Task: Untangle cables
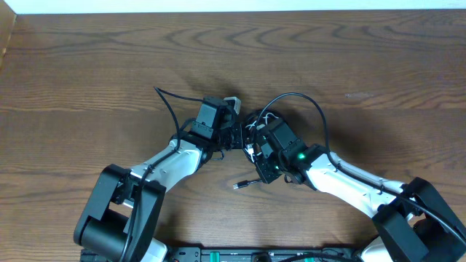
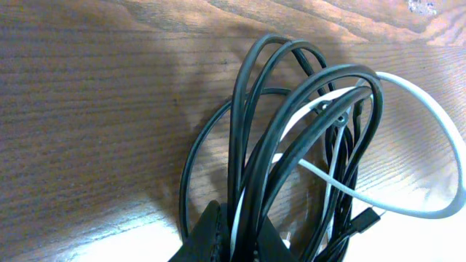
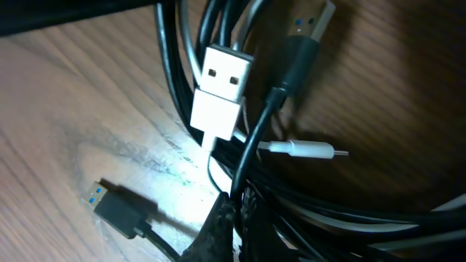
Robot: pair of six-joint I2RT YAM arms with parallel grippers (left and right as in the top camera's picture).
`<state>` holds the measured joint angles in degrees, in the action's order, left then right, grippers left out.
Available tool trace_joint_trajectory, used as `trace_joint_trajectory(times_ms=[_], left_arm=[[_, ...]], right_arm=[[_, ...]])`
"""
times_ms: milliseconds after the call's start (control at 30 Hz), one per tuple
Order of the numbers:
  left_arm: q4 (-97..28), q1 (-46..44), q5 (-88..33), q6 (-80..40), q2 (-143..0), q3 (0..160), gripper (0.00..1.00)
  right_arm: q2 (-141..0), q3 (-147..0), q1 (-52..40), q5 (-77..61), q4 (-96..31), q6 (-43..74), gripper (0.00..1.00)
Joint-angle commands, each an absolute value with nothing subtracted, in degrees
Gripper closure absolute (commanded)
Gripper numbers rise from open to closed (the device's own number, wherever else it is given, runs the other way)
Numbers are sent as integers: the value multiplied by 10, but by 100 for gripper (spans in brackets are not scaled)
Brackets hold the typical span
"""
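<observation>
The left pincer is clamped narrow on a sheaf of black cables, and the right pincer is pinched tight on a black strand of the same tangle. Both of the two pincers thus hold the one tangle from opposite sides, tips nearly meeting. That reads as a setup for drawing the loops apart: with each side anchored, a pull outward should open the tangle rather than drag it across the table. The tangle sits about the middle of the table, well apart from every edge and corner, and from above the two pincers hide most of it. The black cables make up its bulk; their loops overlap too closely to count, several strands at the least, fanning out from the left grip. One white cable threads through them, its wide loop bulging out to one side, which I judge the easiest piece to free. Four plugs show by the right pincer: one broad white plug, one slim white plug, and one black plug sticking up clear of the strands. The fourth, a black plug with a blue tongue, lies alone on bare wood just beside the tangle, toward the edge where the arms stand.
</observation>
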<state>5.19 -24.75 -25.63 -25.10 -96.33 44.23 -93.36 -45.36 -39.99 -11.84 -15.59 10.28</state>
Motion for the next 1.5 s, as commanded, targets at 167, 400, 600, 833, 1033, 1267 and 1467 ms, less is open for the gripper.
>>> trace_joint_trajectory(times_ms=[167, 400, 600, 833, 1033, 1267, 1467], left_arm=[[50, -245, -230, -254, -966, 440, 92], [73, -231, -221, -267, -966, 440, 93], [144, -209, -288, -298, -966, 440, 93], [132, -206, -338, -307, -966, 440, 93], [40, -206, -341, -298, -966, 440, 92], [-6, -206, -377, -251, -966, 440, 93], [25, -206, -406, -251, -966, 440, 92]], right_arm=[[-891, -461, -397, -185, -168, 127, 99], [-781, -461, -388, -269, -282, 57, 99], [-764, -461, -388, -253, -407, 6, 73], [-766, -461, -383, 34, -387, 135, 71], [-768, -461, -353, 188, -320, 325, 39], [-818, -461, -333, 67, -236, 341, 44], [-894, -461, -334, 34, -194, 340, 48]])
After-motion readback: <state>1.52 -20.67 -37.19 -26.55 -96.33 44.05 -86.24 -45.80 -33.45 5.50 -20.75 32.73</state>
